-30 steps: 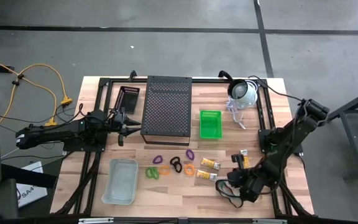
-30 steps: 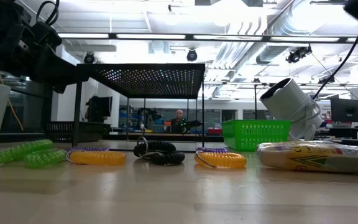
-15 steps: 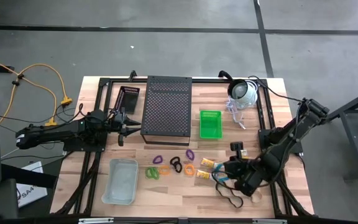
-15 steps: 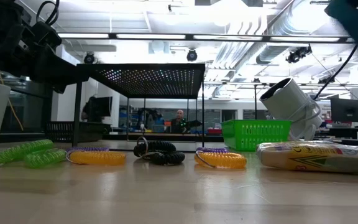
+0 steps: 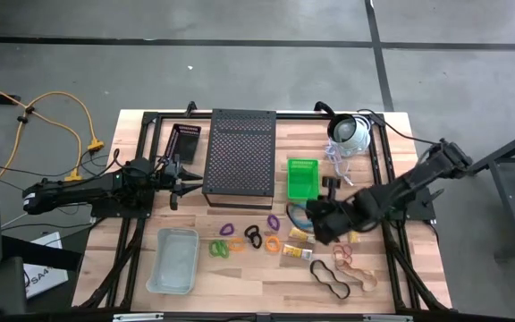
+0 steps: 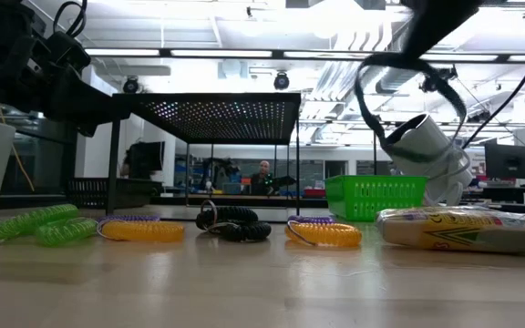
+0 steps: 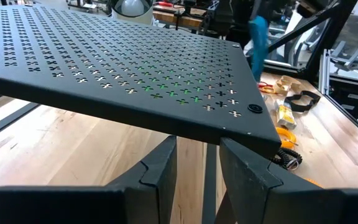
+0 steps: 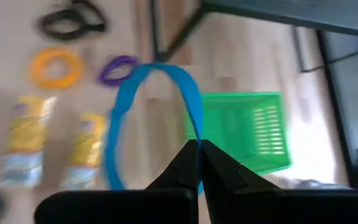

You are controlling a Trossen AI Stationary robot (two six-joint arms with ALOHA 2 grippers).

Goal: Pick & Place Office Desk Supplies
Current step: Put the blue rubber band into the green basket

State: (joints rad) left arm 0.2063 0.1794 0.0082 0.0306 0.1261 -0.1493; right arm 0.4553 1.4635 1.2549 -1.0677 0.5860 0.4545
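A: Well, nearest the right wrist camera, the right gripper (image 8: 197, 149) has its fingers pressed together on a blue rubber band (image 8: 120, 118), which hangs as a loose loop in the air.

B: And where is it over the table?

A: In the high view the right gripper (image 5: 316, 217) sits just on the near side of the green basket (image 5: 302, 178), with the band above the yellow-and-white packets (image 5: 299, 235) and the purple loop (image 5: 273, 219).

B: What might go wrong, then?

A: The pinch catches only a thin edge of the band, so a quick swing could probably tug it free, and it would drop among the packets rather than in the basket. The slack loop could also snag the basket's rim and drag the light basket along.

B: And farther off?

A: Beyond the basket stands the white dome camera (image 5: 350, 132) with its cable; a wide reach could likely brush that cable. Black rubber bands (image 5: 331, 279) lie loose towards the table's front edge, well apart from the gripper.

B: The other arm?

A: The left gripper (image 5: 179, 179) waits beside the black perforated shelf (image 5: 239, 152), fingers (image 7: 160, 165) spread and holding nothing. It is far enough away that a clash seems unlikely.
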